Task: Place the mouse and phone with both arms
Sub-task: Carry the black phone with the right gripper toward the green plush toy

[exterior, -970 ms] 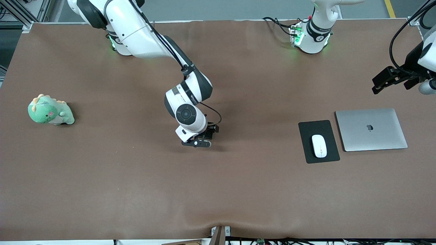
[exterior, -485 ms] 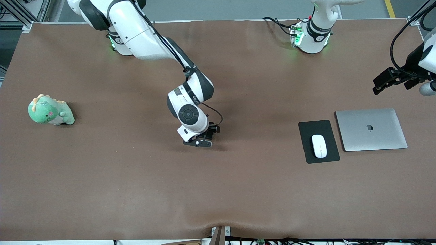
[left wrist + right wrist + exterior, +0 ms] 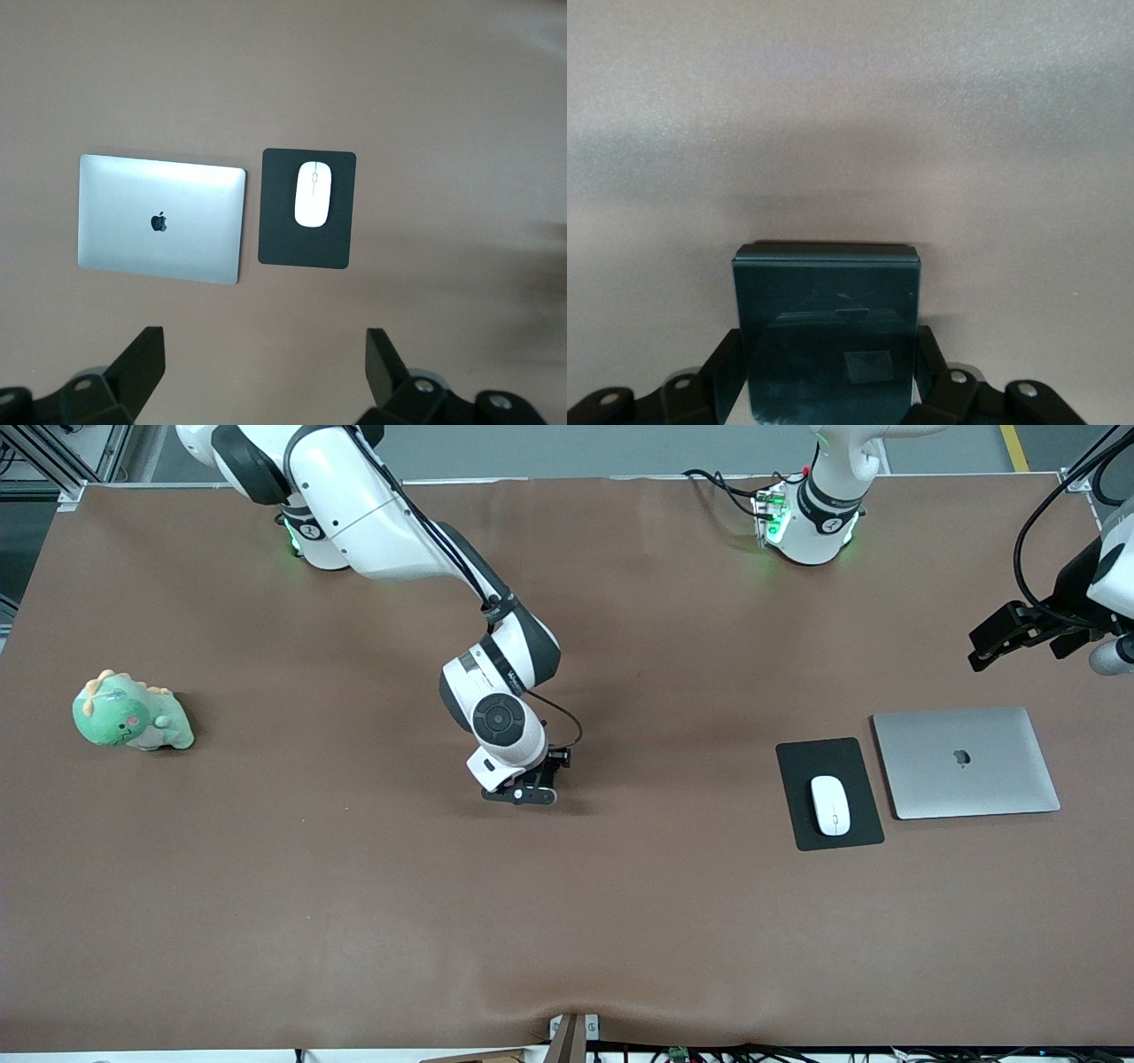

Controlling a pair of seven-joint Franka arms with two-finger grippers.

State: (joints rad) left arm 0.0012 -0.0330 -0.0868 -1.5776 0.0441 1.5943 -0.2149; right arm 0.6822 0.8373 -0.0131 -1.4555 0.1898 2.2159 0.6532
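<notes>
Mouse (image 3: 830,805) already on mouse pad (image 3: 828,757) beside laptop (image 3: 966,762). Right hand (image 3: 523,794) pinching phone (image 3: 826,336) low at desk (image 3: 567,921) centre; placing left. Left hand (image 3: 1010,636) spread, waiting.

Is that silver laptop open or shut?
Shut. The laptop lies flat on the table beside the mouse pad, lid down, logo facing up.

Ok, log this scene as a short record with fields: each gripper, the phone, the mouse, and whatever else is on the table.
right gripper: shut on the phone, low over mid-table
left gripper: open, waiting above the left arm's end of the table
mouse: on the mouse pad
laptop: closed, beside the pad
plush dinosaur: toward the right arm's end
</notes>
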